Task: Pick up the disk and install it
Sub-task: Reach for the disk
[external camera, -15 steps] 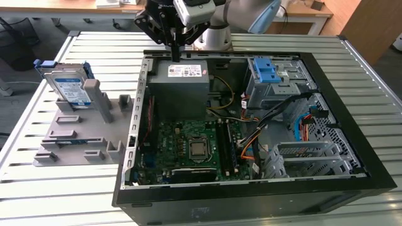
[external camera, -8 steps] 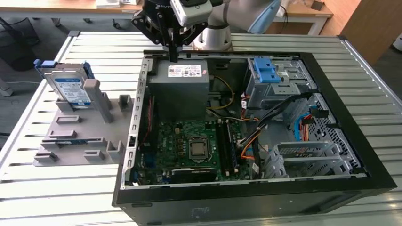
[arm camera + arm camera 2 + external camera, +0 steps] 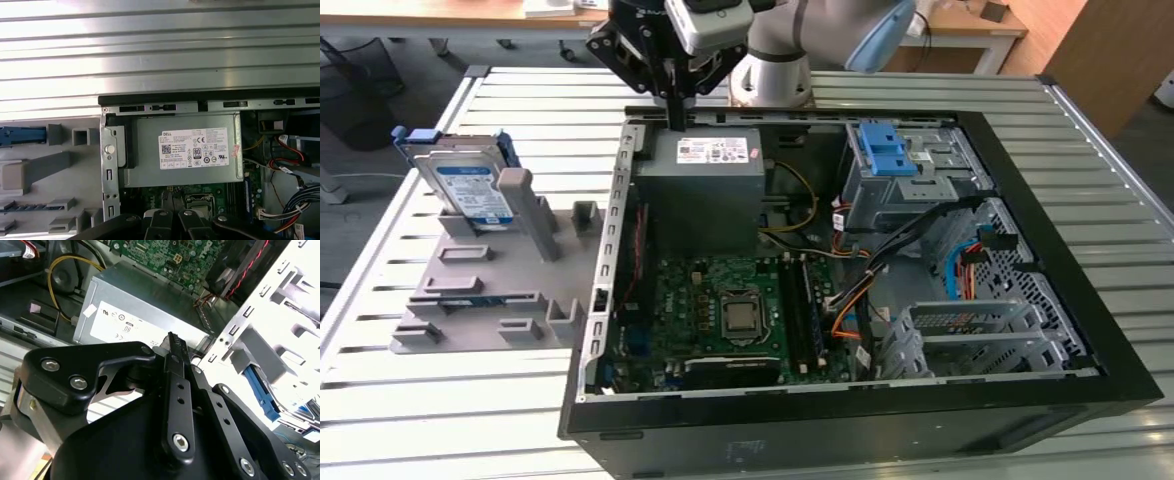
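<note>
Pre-pick: gripper (image 3: pixel 678 118) closed and empty over power-supply box (image 3: pixel 707 190); disk (image 3: pixel 467 185) well apart from it, toward the exterior view's left, ungrasped. Grasp needs jaws opened, I reckon.

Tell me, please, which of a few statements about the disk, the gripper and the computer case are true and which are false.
1. The disk stands upright in the grey holder, outside the computer case. True.
2. The gripper holds the disk. False: it is shut on nothing, near the power supply box and well apart from the disk.
3. The cage with blue latches sits inside the case. True.
4. The power supply box lies on the table beside the case. False: it is mounted inside the case.
</note>
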Robot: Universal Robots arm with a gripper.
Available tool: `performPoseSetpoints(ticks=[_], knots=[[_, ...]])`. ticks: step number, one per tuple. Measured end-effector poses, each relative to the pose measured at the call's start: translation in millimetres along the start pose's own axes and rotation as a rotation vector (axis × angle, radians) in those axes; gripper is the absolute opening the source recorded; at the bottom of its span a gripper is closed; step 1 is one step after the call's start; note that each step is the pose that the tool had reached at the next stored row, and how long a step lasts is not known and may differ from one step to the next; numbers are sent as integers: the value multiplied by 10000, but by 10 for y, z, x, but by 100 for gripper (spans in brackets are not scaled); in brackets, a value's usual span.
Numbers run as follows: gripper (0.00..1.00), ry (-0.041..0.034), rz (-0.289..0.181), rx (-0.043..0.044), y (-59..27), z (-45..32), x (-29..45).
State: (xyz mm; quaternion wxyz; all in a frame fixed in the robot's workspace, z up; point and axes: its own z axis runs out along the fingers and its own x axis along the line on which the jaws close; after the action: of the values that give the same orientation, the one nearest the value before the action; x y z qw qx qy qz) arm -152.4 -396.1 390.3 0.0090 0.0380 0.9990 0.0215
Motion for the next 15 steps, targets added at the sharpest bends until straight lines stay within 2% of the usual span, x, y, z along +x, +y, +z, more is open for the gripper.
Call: performPoseSetpoints(ticks=[4, 15], knots=[[11, 0, -1, 0, 13, 0, 55], [11, 1, 0, 1, 17, 1, 77]])
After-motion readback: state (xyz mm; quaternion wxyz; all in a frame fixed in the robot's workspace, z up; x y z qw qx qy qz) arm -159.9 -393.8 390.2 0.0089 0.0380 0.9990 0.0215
